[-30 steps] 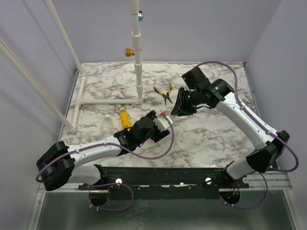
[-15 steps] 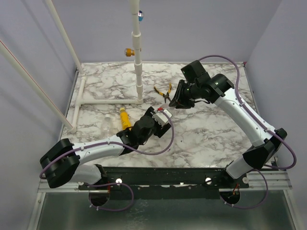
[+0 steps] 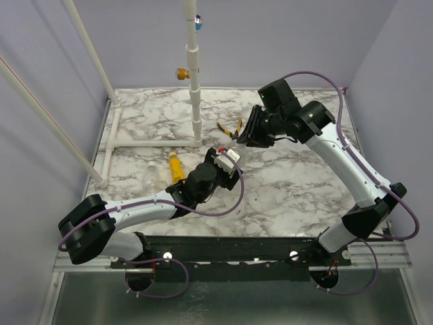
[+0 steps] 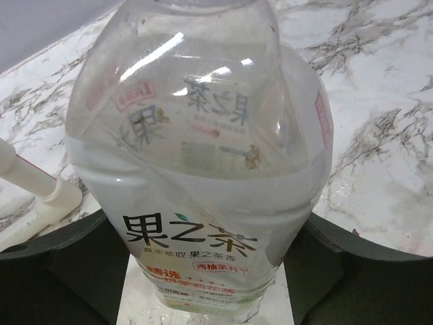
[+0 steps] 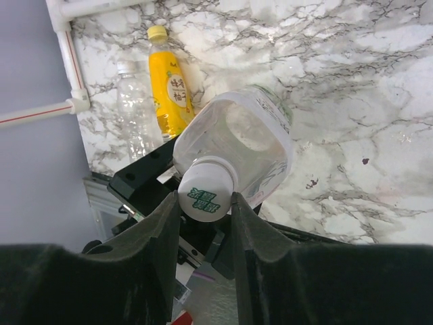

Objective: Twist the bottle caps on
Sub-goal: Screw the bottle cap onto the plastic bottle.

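Fingers (image 5: pixel 160 233) of your right gripper (image 5: pixel 206 203) are opening around the white cap (image 5: pixel 205 192), which has green print on its top face and is seated on the neck of the clear bottle (image 5: pixel 254 139). That bottle is off the marble table (image 3: pixel 298 183). Your left gripper (image 4: pixel 203 288) is clamped on its lower body across the green-and-white label, one dark finger on each side. From the top view the two grippers meet near the middle of the table, the left gripper (image 3: pixel 227 160) below and the right gripper (image 3: pixel 243 137) just above it. The relation that matters is the axis. The bottle is tilted, its long axis running from the left gripper up through the neck, and the right wrist view looks almost straight down that line onto the cap's flat top. The right wrist's roll therefore appears to be lined up with the thread. I judge the next move to be letting go of the cap with the right gripper while the left gripper holds the body fixed; any sideways drift risks cross-threading or pulling the bottle askew. The pictures cannot show how far the cap is threaded. Farther left, the yellow bottle (image 5: pixel 166 81) lies flat with its yellow cap (image 5: pixel 157 32) on, a small clear bottle (image 5: pixel 132 112) just beside it. The pliers (image 3: pixel 229 127) lie behind the right gripper.
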`<action>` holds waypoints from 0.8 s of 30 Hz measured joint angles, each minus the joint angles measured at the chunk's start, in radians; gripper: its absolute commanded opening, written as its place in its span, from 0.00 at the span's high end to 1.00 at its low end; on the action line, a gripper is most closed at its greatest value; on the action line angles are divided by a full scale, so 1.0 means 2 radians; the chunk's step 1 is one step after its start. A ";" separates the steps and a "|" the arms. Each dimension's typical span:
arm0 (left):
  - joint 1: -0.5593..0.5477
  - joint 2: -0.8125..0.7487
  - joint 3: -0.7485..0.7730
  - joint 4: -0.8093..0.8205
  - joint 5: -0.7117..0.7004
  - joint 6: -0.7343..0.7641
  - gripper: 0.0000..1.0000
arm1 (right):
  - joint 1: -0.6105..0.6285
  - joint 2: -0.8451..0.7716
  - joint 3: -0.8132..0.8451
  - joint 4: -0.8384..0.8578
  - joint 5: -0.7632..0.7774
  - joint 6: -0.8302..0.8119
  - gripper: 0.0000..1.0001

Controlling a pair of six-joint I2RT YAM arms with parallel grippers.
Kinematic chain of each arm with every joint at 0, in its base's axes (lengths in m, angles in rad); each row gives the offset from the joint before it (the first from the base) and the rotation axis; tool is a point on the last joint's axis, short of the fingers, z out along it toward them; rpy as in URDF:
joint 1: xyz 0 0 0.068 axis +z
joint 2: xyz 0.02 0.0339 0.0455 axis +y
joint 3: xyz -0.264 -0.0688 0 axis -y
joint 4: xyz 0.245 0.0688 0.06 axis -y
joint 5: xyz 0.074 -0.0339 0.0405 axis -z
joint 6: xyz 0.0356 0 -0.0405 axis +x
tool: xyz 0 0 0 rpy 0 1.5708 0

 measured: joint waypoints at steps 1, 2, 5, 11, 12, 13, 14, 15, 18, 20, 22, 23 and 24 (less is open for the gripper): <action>0.000 0.000 0.000 0.004 0.000 -0.002 1.00 | 0.000 0.000 0.003 -0.001 0.000 -0.001 0.60; 0.000 0.000 0.000 0.007 0.000 -0.002 1.00 | 0.000 0.001 0.006 -0.001 0.000 -0.001 0.57; -0.002 0.000 -0.001 0.024 0.002 -0.005 1.00 | 0.001 0.007 0.019 -0.004 -0.001 -0.002 0.53; -0.002 0.001 -0.001 0.040 0.002 -0.016 1.00 | 0.004 0.019 0.055 -0.021 0.000 -0.005 0.48; -0.002 0.001 -0.001 0.043 0.003 -0.017 1.00 | 0.005 0.019 0.059 -0.023 0.000 -0.006 0.48; -0.002 0.001 -0.001 0.045 0.004 -0.019 1.00 | 0.005 0.019 0.060 -0.023 0.000 -0.006 0.47; -0.002 0.002 -0.001 0.047 0.005 -0.021 1.00 | 0.005 0.019 0.062 -0.024 0.000 -0.007 0.46; -0.002 0.002 -0.001 0.049 0.007 -0.023 1.00 | 0.005 0.019 0.063 -0.024 0.000 -0.007 0.45; -0.002 0.003 -0.003 0.052 0.011 -0.027 1.00 | 0.005 0.019 0.064 -0.024 0.000 -0.009 0.40; -0.002 0.003 -0.004 0.052 0.015 -0.031 1.00 | 0.007 0.019 0.064 -0.024 0.000 -0.010 0.37; -0.002 0.003 -0.007 0.055 0.022 -0.037 1.00 | 0.008 0.018 0.063 -0.023 0.001 -0.011 0.34; -0.002 0.003 -0.007 0.056 0.024 -0.038 1.00 | 0.008 0.017 0.061 -0.023 0.001 -0.012 0.32; -0.002 0.003 -0.007 0.056 0.027 -0.038 1.00 | 0.008 0.014 0.058 -0.020 0.001 -0.013 0.30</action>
